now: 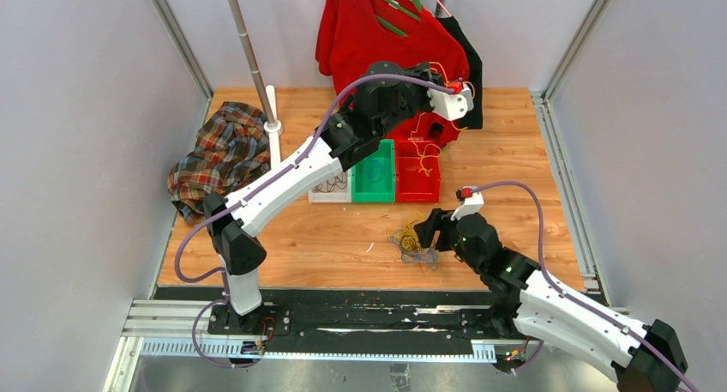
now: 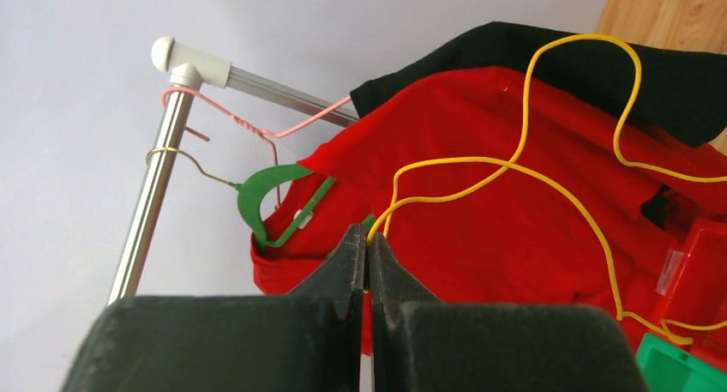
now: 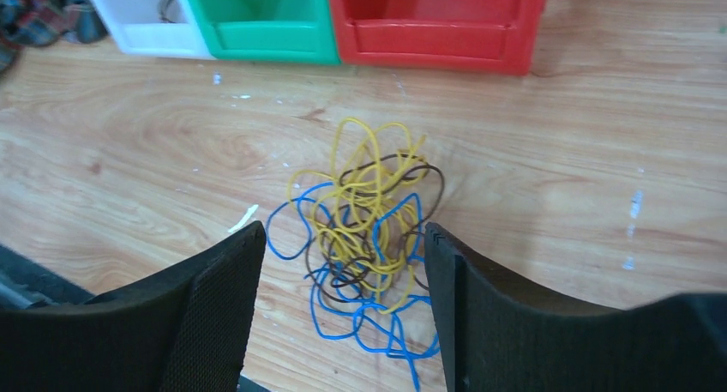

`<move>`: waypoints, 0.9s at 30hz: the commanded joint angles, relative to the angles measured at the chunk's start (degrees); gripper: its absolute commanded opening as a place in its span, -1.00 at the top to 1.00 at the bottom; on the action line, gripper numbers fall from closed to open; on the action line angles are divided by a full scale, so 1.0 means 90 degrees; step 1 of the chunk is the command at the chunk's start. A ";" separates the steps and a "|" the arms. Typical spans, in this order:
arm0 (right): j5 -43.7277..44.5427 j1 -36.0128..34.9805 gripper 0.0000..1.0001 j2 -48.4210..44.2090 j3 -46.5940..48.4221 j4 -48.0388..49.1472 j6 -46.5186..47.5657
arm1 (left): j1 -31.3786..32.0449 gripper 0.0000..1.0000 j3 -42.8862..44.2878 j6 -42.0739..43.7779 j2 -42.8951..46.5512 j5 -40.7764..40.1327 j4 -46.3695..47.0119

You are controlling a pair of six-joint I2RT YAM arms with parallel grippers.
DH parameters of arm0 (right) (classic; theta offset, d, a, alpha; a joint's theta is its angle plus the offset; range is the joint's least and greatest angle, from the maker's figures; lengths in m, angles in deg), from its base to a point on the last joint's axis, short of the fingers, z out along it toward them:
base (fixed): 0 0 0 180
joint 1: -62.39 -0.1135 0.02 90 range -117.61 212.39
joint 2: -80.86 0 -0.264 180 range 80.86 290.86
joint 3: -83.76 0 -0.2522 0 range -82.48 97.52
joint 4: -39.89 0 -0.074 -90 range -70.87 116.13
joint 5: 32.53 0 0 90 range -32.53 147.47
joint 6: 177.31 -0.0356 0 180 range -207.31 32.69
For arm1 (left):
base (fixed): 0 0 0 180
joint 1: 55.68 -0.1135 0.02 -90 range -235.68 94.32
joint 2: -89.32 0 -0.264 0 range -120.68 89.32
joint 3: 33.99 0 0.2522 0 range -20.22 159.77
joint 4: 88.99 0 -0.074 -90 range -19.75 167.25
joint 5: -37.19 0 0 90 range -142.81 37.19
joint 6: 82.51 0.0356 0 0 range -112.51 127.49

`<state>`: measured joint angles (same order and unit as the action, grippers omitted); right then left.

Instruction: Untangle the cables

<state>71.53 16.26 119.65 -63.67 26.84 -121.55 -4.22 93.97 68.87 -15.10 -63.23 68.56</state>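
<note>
At the back of the wooden table (image 1: 283, 238), the overhead view shows the white-and-black left arm (image 1: 291, 173) stretched up to a red knit shirt (image 1: 377, 40) on a green plastic hanger (image 1: 396, 6). Its fingertips are hard to make out from here. A thin yellow-orange cable (image 1: 422, 156) dangles from it toward the red plastic bin (image 1: 418, 193), which stands beside a green bin (image 1: 375, 195) and a white bin (image 1: 330, 196). The right arm (image 1: 549, 302) leans over a small tangle of yellow, blue and dark cables (image 1: 411, 242) lying on the wood in front of the bins.

From the left wrist, the left gripper (image 2: 367, 246) is pinched tight on the yellow-orange cable, which loops across the shirt and runs off the right edge. A black garment (image 2: 549, 57) is mostly hidden behind the shirt.

From the right wrist, the right gripper (image 3: 343, 229) stands wide open and holds nothing, with one black finger on either side of the tangle. Whether the fingers touch the strands cannot be told. The strands are too interwoven to count, and the top edge cuts off all three bins.
</note>
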 commanded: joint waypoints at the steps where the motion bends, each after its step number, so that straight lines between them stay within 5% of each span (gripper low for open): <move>1: 0.0778 -0.0007 -0.34 0.0037 0.0522 -0.0938 0.0170 | -0.0068 0.99 -0.0036 -0.0235 0.0056 -0.0076 0.0276; 19: 0.2928 0.0844 -0.06 0.0186 0.1448 -0.2298 0.0107 | -0.0164 0.99 -0.1065 -0.0532 0.0105 -0.0497 -0.0278; 27: 0.2914 0.1514 -0.04 0.0289 0.1590 -0.2280 -0.0020 | -0.0287 0.99 -0.1806 -0.0762 0.0098 -0.0331 -0.0252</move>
<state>95.05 27.26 121.50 -51.19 7.69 -120.61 -6.21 79.37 63.54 -14.56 -66.22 66.53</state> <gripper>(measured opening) 0.522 0.017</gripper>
